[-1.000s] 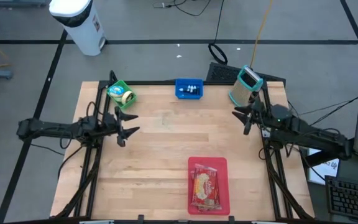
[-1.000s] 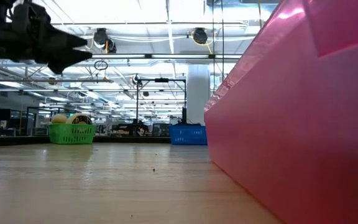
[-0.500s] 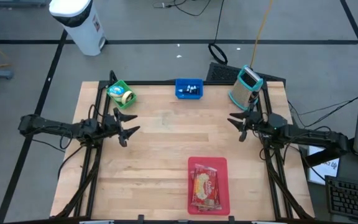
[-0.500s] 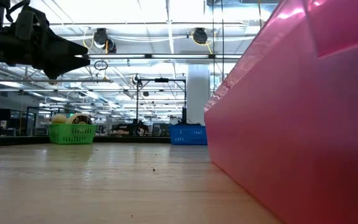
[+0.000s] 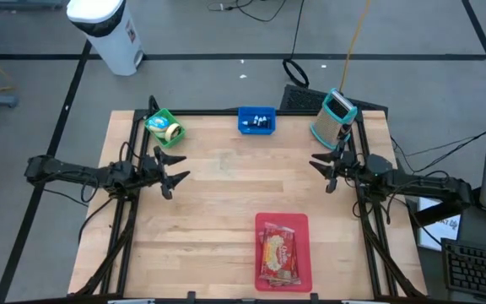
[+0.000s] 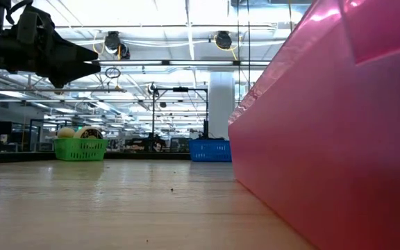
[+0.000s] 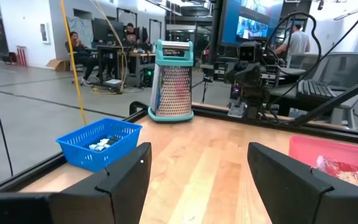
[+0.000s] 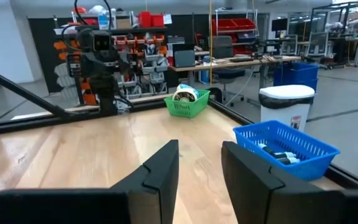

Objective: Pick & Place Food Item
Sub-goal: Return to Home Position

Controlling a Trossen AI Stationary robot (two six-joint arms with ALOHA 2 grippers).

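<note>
Just past your left tool (image 5: 178,167), at the far corner of the desk (image 5: 218,211), you have a green basket (image 5: 164,127) with a pale roll (image 5: 172,130) in it. Just past your right tool (image 5: 321,171) a metal grater (image 5: 334,116) stands upright. A red tray (image 5: 268,226) lies on the desk's near side, closer to the right tool.

It was a robotics lab or workshop: beyond the table (image 5: 226,211) stood shelves of red bins (image 8: 232,25) and desks with monitors (image 7: 257,26) (people (image 7: 78,45) sat at some), under an open ceiling (image 6: 172,76).
</note>
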